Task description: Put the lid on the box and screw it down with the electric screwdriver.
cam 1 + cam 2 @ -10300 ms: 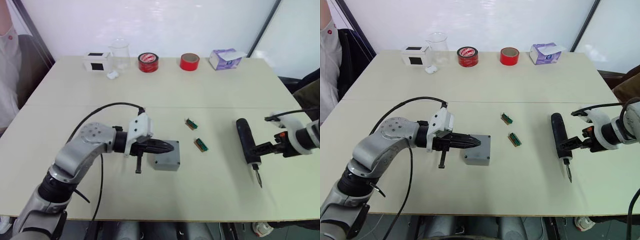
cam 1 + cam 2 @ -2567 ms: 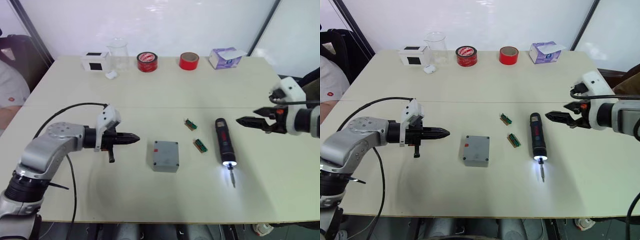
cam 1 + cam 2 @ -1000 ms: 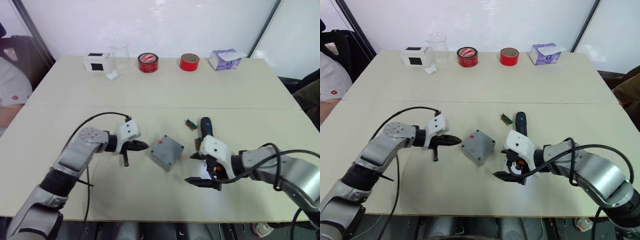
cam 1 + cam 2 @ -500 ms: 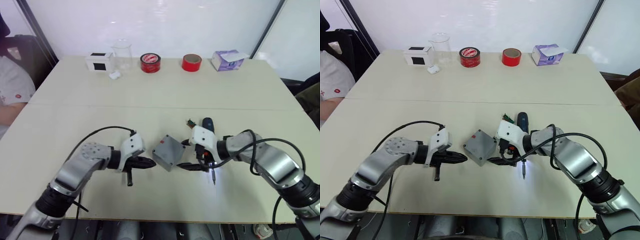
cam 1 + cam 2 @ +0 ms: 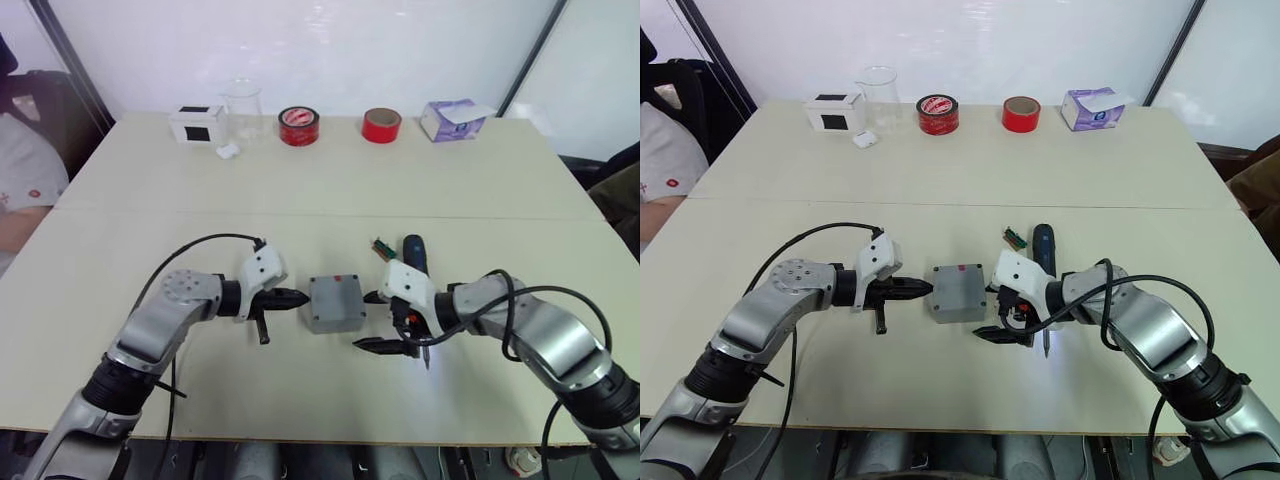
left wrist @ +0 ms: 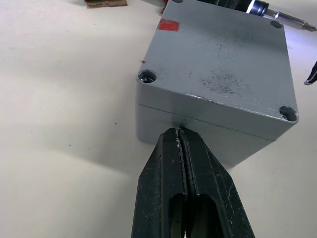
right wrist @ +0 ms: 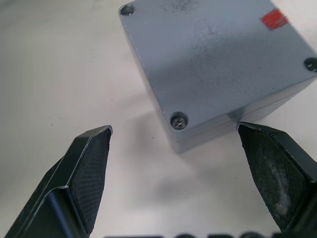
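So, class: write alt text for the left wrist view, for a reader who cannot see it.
The left gripper, its fingers shut, presses its tip against the side of the grey box, just below the lid, which sits on the box. The screwdriver lies beyond the box.

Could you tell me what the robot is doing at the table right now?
It is working on the box, whose lid is already on. The left end effector, shut, presses against one side of the box, and the right end effector is open at the opposite side. The screwdriver lies on the table beside the right arm, unheld.
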Controlling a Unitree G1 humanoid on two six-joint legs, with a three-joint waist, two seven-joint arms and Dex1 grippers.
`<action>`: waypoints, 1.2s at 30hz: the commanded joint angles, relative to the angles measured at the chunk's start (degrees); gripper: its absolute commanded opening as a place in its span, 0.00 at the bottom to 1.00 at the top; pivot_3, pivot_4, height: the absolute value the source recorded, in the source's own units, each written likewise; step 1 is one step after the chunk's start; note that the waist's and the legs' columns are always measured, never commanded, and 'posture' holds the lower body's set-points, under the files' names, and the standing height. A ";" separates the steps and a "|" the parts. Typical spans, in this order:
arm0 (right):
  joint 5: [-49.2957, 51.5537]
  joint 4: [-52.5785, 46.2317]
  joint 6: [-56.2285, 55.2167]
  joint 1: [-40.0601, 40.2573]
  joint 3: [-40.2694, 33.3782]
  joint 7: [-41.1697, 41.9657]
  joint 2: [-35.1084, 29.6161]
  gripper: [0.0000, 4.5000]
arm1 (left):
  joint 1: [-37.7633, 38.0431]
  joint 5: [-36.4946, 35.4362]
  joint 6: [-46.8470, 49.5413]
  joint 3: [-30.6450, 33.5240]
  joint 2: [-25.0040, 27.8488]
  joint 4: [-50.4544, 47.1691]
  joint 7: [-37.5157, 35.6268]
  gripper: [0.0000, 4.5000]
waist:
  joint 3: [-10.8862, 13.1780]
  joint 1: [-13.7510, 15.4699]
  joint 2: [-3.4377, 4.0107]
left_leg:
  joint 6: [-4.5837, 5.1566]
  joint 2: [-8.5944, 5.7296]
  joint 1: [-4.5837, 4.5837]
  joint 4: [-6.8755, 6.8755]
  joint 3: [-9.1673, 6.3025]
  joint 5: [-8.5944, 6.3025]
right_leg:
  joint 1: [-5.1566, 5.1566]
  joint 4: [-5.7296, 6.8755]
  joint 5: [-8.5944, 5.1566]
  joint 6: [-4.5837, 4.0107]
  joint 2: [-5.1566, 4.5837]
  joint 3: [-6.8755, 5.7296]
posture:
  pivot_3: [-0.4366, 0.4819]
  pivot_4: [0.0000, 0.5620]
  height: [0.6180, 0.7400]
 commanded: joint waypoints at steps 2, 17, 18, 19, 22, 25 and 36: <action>1.79 -3.70 0.21 -0.27 -1.42 0.43 0.74 0.93 | -1.68 0.07 -1.94 -0.14 -1.04 -0.54 -0.35 0.00 | 0.00 0.03 0.00 | 0.00 0.00 0.00 0.00 0.00 0.00 | 0.00 0.00 0.00 0.00 0.00 0.00 | 0.48 0.27 1.00; 1.44 21.66 -2.93 -13.91 -13.35 3.06 -1.77 0.93 | -5.16 -8.61 4.60 8.77 4.60 -3.63 -4.25 0.00 | 0.01 -0.16 -0.01 | 0.00 0.06 0.06 0.00 -0.03 0.00 | 0.06 -0.01 -0.04 -0.09 0.05 -0.04 | 0.48 0.27 1.00; -1.20 25.36 -5.48 -15.04 -11.61 2.36 -0.80 0.93 | -5.77 -9.50 5.31 9.27 4.58 -3.79 -4.20 0.00 | 0.01 -0.19 -0.01 | 0.00 0.06 0.07 0.00 -0.02 0.00 | 0.06 0.00 -0.04 -0.09 0.05 -0.04 | 0.48 0.27 1.00; -2.84 27.91 -7.31 -15.78 -10.38 2.35 -0.04 0.93 | -6.11 -10.07 5.80 9.50 4.59 -4.00 -4.10 0.00 | 0.00 -0.23 0.00 | -0.01 0.04 0.07 0.00 0.02 0.01 | 0.08 0.01 0.00 -0.02 0.06 -0.04 | 0.48 0.27 1.00; -6.74 35.78 -12.83 -18.61 -7.71 2.36 3.38 0.93 | -6.57 -10.53 6.20 9.51 4.67 -4.62 -3.53 0.00 | 0.01 -0.19 0.01 | -0.01 0.02 0.05 -0.01 0.16 0.01 | 0.07 0.00 0.02 0.01 0.05 -0.02 | 0.48 0.27 1.00; -11.18 43.62 -17.83 -21.27 -5.02 2.56 5.60 0.93 | -5.08 -9.57 5.70 8.10 4.45 -6.32 -2.45 0.00 | 0.02 -0.28 0.02 | -0.01 0.01 0.03 -0.02 0.21 0.01 | 0.03 0.00 0.03 0.04 0.05 -0.02 | 0.48 0.27 1.00; -17.59 55.09 -20.46 -28.15 -2.86 5.24 9.71 0.32 | -2.09 -9.96 6.55 7.96 3.22 -8.85 0.85 0.00 | 0.02 -0.28 0.04 | -0.03 0.02 0.04 -0.01 0.23 0.02 | 0.02 0.07 0.03 0.04 0.04 -0.02 | 0.48 0.27 1.00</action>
